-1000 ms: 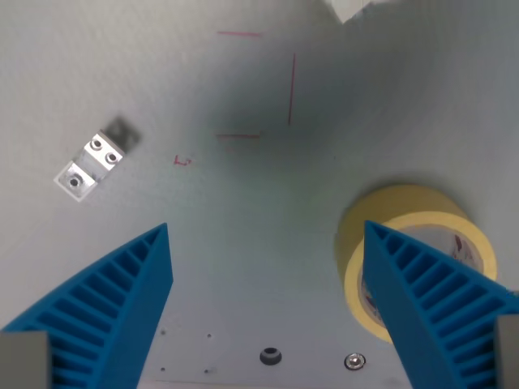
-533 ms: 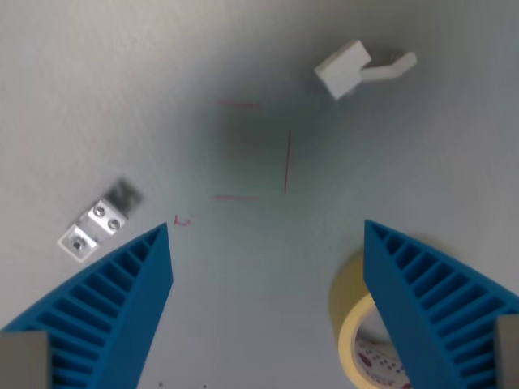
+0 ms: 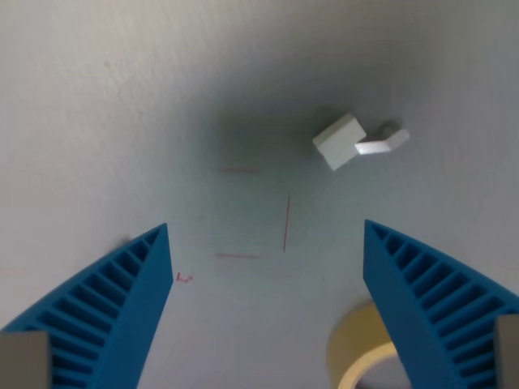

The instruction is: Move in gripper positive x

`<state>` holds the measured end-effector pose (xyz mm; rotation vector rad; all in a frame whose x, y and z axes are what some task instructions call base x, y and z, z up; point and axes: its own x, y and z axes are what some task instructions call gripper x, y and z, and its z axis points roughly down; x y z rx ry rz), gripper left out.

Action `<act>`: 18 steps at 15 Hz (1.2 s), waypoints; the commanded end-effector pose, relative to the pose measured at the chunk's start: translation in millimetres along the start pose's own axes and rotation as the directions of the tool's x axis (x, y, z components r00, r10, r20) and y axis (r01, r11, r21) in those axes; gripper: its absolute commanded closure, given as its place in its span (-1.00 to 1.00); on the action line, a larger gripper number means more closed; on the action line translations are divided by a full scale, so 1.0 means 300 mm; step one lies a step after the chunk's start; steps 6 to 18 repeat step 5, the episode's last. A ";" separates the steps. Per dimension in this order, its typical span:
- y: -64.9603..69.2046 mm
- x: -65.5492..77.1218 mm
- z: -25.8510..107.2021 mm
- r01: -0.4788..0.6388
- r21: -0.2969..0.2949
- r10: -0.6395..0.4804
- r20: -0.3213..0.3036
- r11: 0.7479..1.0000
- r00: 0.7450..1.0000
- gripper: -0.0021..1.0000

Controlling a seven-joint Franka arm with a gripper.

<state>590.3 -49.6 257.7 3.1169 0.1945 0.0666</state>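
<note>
Faintly, thin red pen marks (image 3: 258, 217) cross the grey table (image 3: 97, 97), none legible.

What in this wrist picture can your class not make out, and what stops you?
- Yellow tape roll: cut off by the bottom edge, partly behind the right blue finger.
- White hook part: blurred, exact shape unclear.
- Red mark by the left finger: too small to read.
- Gripper: fingertips only, body out of frame.
</note>
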 end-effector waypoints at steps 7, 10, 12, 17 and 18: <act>0.001 0.131 -0.003 -0.018 0.017 0.017 0.051 1.000 0.999 -1.00; 0.001 0.131 -0.003 -0.018 0.017 0.017 0.051 1.000 0.999 -1.00; 0.001 0.131 -0.003 -0.018 0.017 0.017 0.051 1.000 0.999 -1.00; 0.001 0.131 -0.003 -0.018 0.017 0.017 0.051 1.000 0.999 -1.00; 0.001 0.131 -0.003 -0.018 0.017 0.017 0.051 1.000 0.999 -1.00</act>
